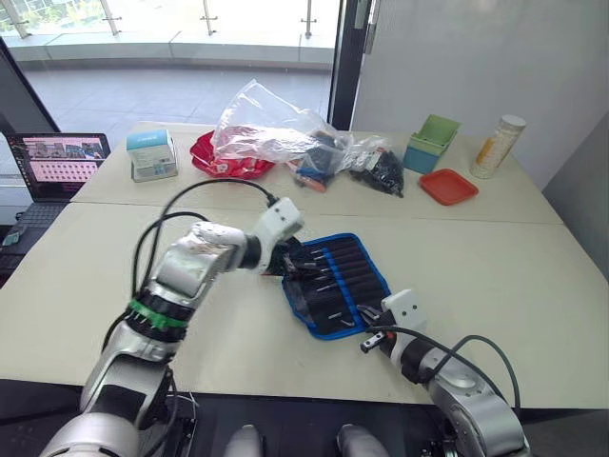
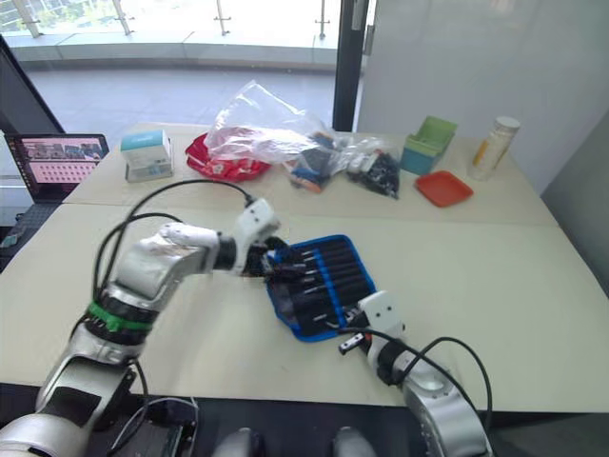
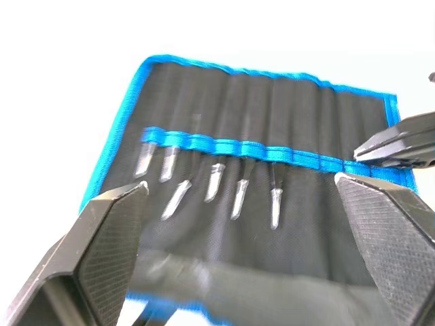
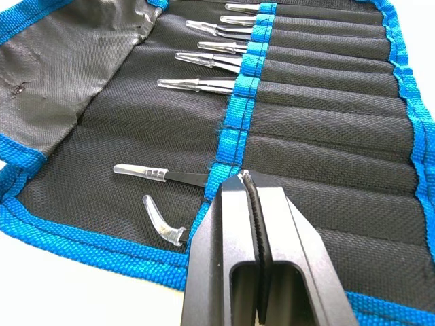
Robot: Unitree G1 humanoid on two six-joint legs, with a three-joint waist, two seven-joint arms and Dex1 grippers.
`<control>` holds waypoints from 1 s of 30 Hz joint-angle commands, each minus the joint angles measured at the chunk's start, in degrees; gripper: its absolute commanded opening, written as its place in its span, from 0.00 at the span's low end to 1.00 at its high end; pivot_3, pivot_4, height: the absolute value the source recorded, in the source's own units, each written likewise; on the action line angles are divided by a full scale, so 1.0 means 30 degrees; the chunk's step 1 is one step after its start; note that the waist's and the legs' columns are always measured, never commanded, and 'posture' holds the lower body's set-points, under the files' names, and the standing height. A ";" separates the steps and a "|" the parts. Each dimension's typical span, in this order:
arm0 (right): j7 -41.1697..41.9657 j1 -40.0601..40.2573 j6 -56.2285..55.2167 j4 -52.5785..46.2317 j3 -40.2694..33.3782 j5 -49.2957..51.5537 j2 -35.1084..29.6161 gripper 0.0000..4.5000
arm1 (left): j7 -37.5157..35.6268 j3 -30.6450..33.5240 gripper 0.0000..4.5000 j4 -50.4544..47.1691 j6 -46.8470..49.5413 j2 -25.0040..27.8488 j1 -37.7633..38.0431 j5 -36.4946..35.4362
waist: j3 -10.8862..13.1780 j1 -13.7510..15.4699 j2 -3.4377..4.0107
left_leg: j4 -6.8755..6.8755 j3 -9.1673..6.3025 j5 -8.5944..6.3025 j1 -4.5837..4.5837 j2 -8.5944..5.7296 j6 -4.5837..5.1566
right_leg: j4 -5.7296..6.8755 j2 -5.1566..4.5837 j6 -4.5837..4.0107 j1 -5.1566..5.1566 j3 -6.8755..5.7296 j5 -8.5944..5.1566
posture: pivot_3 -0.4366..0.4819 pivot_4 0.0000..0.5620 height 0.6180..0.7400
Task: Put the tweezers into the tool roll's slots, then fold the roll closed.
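The tool roll point(image 1: 354, 259) lies unfolded on the table, black with blue edging. Several tweezers point(image 4: 197, 85) sit in its slots point(image 4: 326, 88), their silvery tips poking out past the blue band. My left gripper point(image 3: 241, 187) is open wide at the roll's left edge, its fingers point(image 3: 109, 238) straddling the row of tips. At the roll's near right corner my right gripper point(image 4: 243, 178) is shut, its tip resting on the blue band. A straight tweezer point(image 4: 139, 171) runs under that tip, and a curved tip point(image 4: 160, 221) lies beside it. I cannot tell whether the gripper holds either.
Along the far side stand a white-teal box point(image 1: 152, 154), a red bowl point(image 1: 228, 164), a clear plastic bag point(image 1: 271, 129), a bag of black parts point(image 1: 381, 171), green bins point(image 1: 433, 143), a red tray point(image 1: 447, 186) and a bottle point(image 1: 497, 146). A laptop point(image 1: 57, 162) sits at far left.
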 commanded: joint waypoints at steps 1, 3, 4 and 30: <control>0.0280 0.0125 0.0671 0.0744 0.0560 -0.0035 -0.0022 0.00 | 0.1245 0.3923 1.00 -0.1464 -0.0825 -0.0345 0.1334 -0.1577 | 0.0001 -0.0020 -0.0003 | 0.0010 -0.0003 0.0000 -0.0004 0.0002 0.0000 | 0.0004 0.0001 0.0000 -0.0001 -0.0004 0.0000 | 0.48 0.27 0.81; 0.0392 -0.0023 0.0661 0.0883 0.0597 -0.0005 -0.0065 0.00 | 0.1934 0.5185 1.00 -0.1769 -0.1968 0.0176 0.2962 -0.1233 | 0.0000 -0.0098 -0.0002 | 0.0010 -0.0006 0.0000 0.0006 0.0013 0.0000 | 0.0010 0.0006 -0.0001 -0.0006 -0.0004 0.0000 | 0.48 0.27 0.81; 0.0454 -0.0067 0.0642 0.0941 0.0603 0.0012 -0.0099 0.00 | 0.2322 0.5675 1.00 -0.1949 -0.2114 0.0335 0.3628 -0.1169 | 0.0000 -0.0106 -0.0002 | 0.0007 -0.0006 0.0000 0.0011 0.0018 0.0000 | 0.0019 0.0010 -0.0002 -0.0006 -0.0005 0.0001 | 0.48 0.27 0.81; 0.2884 -0.0187 0.0304 0.1725 0.0029 0.0641 -0.1574 0.00 | 0.8548 1.4708 1.00 -1.2237 -0.5667 -0.2835 2.1803 -0.2103 | -0.0020 0.0014 -0.0156 | -0.0043 0.0026 -0.0002 0.0105 0.0033 -0.0018 | -0.0130 -0.0035 -0.0029 0.0098 -0.0023 -0.0009 | 0.48 0.27 0.81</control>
